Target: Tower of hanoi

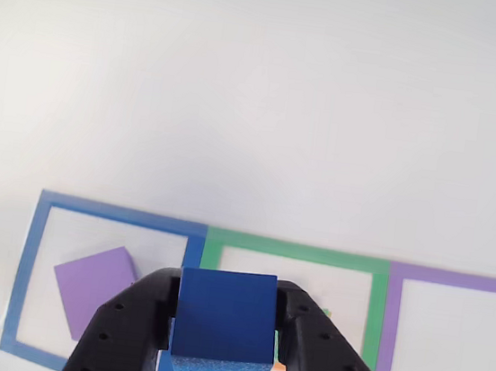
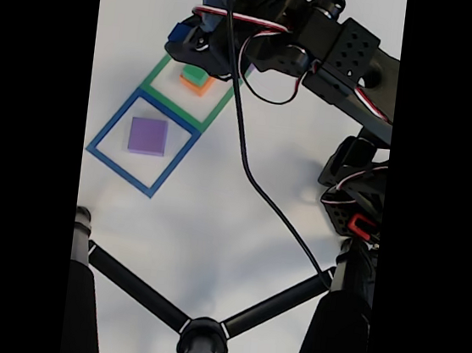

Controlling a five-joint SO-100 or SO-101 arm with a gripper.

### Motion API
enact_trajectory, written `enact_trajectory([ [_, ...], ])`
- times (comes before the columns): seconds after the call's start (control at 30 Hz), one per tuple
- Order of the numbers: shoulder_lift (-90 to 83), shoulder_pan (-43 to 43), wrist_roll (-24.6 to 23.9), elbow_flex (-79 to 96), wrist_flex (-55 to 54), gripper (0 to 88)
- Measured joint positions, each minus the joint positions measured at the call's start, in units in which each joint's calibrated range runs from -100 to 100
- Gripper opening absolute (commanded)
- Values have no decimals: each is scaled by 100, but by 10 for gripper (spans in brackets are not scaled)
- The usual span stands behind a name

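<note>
– Claw (image 1: 220, 350) status?
– Your claw's clamped on 1 blue cube (image 1: 223, 325), faces square to the fingers, no long axis, held above the green frame (image 1: 297, 253).
– Others?
– 1 purple block (image 1: 95, 287) lies flat, rotated, in blue frame (image 1: 45, 215); 1 green-on-orange stack (image 2: 196, 78) in green.

blue cube (image 1: 222, 327), purple block (image 1: 93, 289), black claw (image 1: 220, 350)

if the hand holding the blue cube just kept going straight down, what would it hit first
Probably the small green block stacked on the orange block inside the green square. The hand, shut on the blue cube, seems nearly above them, though depth is unclear.
</note>
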Motion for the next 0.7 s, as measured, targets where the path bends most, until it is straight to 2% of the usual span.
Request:
enact_trajectory([
  [0.33,-781,-603,-372,-559,1369,37],
  [0.7,-1016,-1059,-450,-680,1710,38],
])
